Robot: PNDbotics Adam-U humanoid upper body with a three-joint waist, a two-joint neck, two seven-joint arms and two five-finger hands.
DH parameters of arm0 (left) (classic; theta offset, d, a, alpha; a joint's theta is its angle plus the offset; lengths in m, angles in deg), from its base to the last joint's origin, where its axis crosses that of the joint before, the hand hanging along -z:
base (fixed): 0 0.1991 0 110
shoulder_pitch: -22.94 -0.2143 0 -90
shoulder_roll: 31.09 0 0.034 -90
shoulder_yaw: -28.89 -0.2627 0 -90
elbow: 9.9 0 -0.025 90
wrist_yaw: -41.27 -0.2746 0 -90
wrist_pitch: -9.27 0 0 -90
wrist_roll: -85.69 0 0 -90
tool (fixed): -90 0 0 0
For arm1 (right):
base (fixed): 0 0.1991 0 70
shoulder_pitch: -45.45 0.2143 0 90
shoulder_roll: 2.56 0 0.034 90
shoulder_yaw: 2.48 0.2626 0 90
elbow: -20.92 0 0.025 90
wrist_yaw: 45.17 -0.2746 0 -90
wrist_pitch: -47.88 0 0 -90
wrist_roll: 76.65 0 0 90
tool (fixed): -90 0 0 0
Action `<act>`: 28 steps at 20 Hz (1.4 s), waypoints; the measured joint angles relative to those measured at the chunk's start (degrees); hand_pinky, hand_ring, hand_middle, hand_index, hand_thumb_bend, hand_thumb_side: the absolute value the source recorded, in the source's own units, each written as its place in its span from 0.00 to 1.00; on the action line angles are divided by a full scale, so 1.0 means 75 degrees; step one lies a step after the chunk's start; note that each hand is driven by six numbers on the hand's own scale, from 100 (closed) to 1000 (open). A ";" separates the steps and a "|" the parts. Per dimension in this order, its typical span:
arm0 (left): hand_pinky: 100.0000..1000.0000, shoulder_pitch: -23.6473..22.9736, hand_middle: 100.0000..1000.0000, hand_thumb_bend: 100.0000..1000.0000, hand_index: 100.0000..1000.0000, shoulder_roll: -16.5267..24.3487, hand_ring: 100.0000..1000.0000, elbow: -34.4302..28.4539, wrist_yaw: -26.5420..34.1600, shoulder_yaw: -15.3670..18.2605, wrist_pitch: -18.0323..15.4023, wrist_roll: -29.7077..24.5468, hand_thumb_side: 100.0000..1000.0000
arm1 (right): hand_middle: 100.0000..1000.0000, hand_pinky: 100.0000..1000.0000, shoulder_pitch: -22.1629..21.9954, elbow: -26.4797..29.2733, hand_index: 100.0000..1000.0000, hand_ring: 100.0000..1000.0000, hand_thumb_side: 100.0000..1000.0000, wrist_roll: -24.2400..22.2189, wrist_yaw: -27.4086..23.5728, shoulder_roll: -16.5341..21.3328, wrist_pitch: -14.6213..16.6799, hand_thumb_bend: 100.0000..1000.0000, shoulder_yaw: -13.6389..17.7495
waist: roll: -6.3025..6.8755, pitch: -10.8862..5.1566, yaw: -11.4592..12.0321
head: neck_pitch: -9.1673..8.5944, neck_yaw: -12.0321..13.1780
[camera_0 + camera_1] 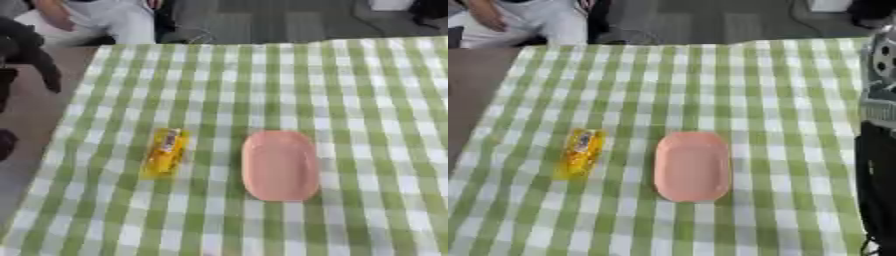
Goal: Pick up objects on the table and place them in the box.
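While a robot arm shows at the edge of the view, approach the yellow packet (165,152) lengthwise, then lower it into the pink box (280,165) beside it.

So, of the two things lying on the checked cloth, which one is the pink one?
The square tray, shallow and empty, is pink. It lies to the right of the yellow packet, which is narrower and wrapped, with a gap of cloth between them.
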 measured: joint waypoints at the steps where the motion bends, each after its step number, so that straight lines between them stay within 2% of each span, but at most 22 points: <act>1: 0.36 -0.0106 0.72 0.47 0.80 0.0173 0.57 0.0000 -0.0289 0.0014 0.0002 -0.0002 0.32 | 0.62 0.42 0.0000 0.0000 1.00 0.55 1.00 0.0014 0.0020 0.0002 -0.0018 0.00 -0.0002 | 0.0023 0.0000 0.0000 | 0.0000 -0.0001; 2: 0.39 -0.0212 0.74 0.52 0.82 0.0319 0.60 0.0000 -0.0606 0.0015 -0.0001 0.0001 0.32 | 0.62 0.42 0.0000 0.0000 1.00 0.55 1.00 0.0029 0.0034 0.0004 -0.0036 0.00 -0.0004 | 0.0048 0.0002 -0.0002 | 0.0000 -0.0001; 3: 0.40 -0.0316 0.75 0.56 0.83 0.0461 0.62 0.0000 -0.0957 0.0015 -0.0014 0.0013 0.38 | 0.62 0.43 -0.0001 0.0000 1.00 0.55 1.00 0.0038 0.0054 0.0005 -0.0061 0.00 -0.0013 | 0.0069 0.0005 -0.0007 | 0.0000 -0.0001; 5: 0.43 -0.0461 0.76 0.62 0.85 0.0678 0.64 -0.0002 -0.1698 0.0008 -0.0071 0.0071 0.40 | 0.62 0.43 -0.0001 0.0000 1.00 0.55 1.00 0.0052 0.0090 0.0006 -0.0115 0.00 -0.0030 | 0.0112 0.0018 -0.0030 | -0.0002 -0.0001; 6: 0.46 -0.0502 0.76 0.71 0.86 0.0772 0.66 -0.0002 -0.2080 0.0002 -0.0113 0.0113 0.36 | 0.62 0.43 -0.0001 0.0000 1.00 0.55 1.00 0.0067 0.0110 0.0006 -0.0136 0.00 -0.0042 | 0.0135 0.0031 -0.0039 | -0.0004 -0.0001; 7: 0.49 -0.0528 0.76 0.78 0.86 0.0886 0.68 -0.0002 -0.2497 -0.0005 -0.0163 0.0163 0.24 | 0.62 0.43 -0.0001 0.0000 1.00 0.55 1.00 0.0082 0.0137 0.0006 -0.0157 0.00 -0.0044 | 0.0154 0.0048 -0.0042 | -0.0005 -0.0001; 8: 0.52 -0.0527 0.76 0.87 0.86 0.1004 0.69 -0.0002 -0.2920 -0.0022 -0.0214 0.0214 0.24 | 0.62 0.43 -0.0001 0.0000 1.00 0.55 1.00 0.0091 0.0156 0.0006 -0.0182 0.00 -0.0046 | 0.0176 0.0052 -0.0050 | -0.0008 -0.0001; 10: 0.59 -0.0511 0.74 0.84 0.86 0.1298 0.73 -0.0002 -0.3868 -0.0044 -0.0359 0.0358 0.17 | 0.63 0.43 -0.0001 0.0000 1.00 0.56 1.00 0.0094 0.0194 0.0006 -0.0229 0.00 -0.0050 | 0.0221 0.0056 -0.0085 | -0.0029 -0.0001; 13: 0.64 -0.0384 0.72 0.85 0.86 0.1883 0.75 -0.0003 -0.5756 -0.0067 -0.0797 0.0823 0.18 | 0.63 0.44 -0.0002 0.0000 1.00 0.56 1.00 0.0102 0.0260 0.0013 -0.0296 0.00 -0.0093 | 0.0313 0.0096 -0.0089 | -0.0028 -0.0001; 15: 0.67 -0.0296 0.70 0.84 0.86 0.2227 0.76 -0.0007 -0.7332 -0.0122 -0.1058 0.1585 0.13 | 0.64 0.44 -0.0004 -0.0001 1.00 0.56 1.00 0.0114 0.0310 0.0039 -0.0358 0.00 -0.0102 | 0.0384 0.0116 -0.0095 | -0.0028 -0.0001; 16: 0.70 -0.0237 0.70 0.89 0.86 0.2360 0.77 -0.0014 -0.8173 -0.0141 -0.1125 0.2121 0.19 | 0.64 0.45 -0.0005 -0.0001 1.00 0.57 1.00 0.0118 0.0337 0.0051 -0.0391 0.00 -0.0113 | 0.0408 0.0130 -0.0107 | -0.0028 -0.0001; 20: 0.71 -0.0117 0.69 0.95 0.87 0.2629 0.78 -0.0030 -1.1770 -0.0219 -0.1158 0.4822 0.21 | 0.64 0.45 -0.0006 -0.0001 1.00 0.57 1.00 0.0145 0.0416 0.0065 -0.0497 0.00 -0.0140 | 0.0479 0.0153 -0.0168 | -0.0029 -0.0001; 21: 0.71 -0.0111 0.69 0.96 0.87 0.2677 0.78 -0.0033 -1.2688 -0.0280 -0.1032 0.5556 0.20 | 0.65 0.45 -0.0006 0.0000 1.00 0.57 1.00 0.0154 0.0427 0.0065 -0.0531 0.00 -0.0143 | 0.0513 0.0175 -0.0224 | -0.0029 -0.0001; 25: 0.70 -0.0074 0.69 0.96 0.87 0.2728 0.78 -0.0047 -1.6265 -0.0878 0.0899 0.7528 0.20 | 0.65 0.46 0.0010 -0.0001 1.00 0.58 1.00 0.0195 0.0492 0.0064 -0.0666 0.00 -0.0187 | 0.0684 0.0276 -0.0519 | -0.0066 0.0015; 28: 0.68 -0.0153 0.68 0.95 0.86 0.2628 0.77 -0.0047 -1.7956 -0.1569 0.1682 0.8311 0.22 | 0.65 0.46 0.0098 -0.0001 1.00 0.58 1.00 0.0204 0.0520 0.0061 -0.0751 0.00 -0.0194 | 0.0737 0.0359 -0.0790 | -0.0102 0.0110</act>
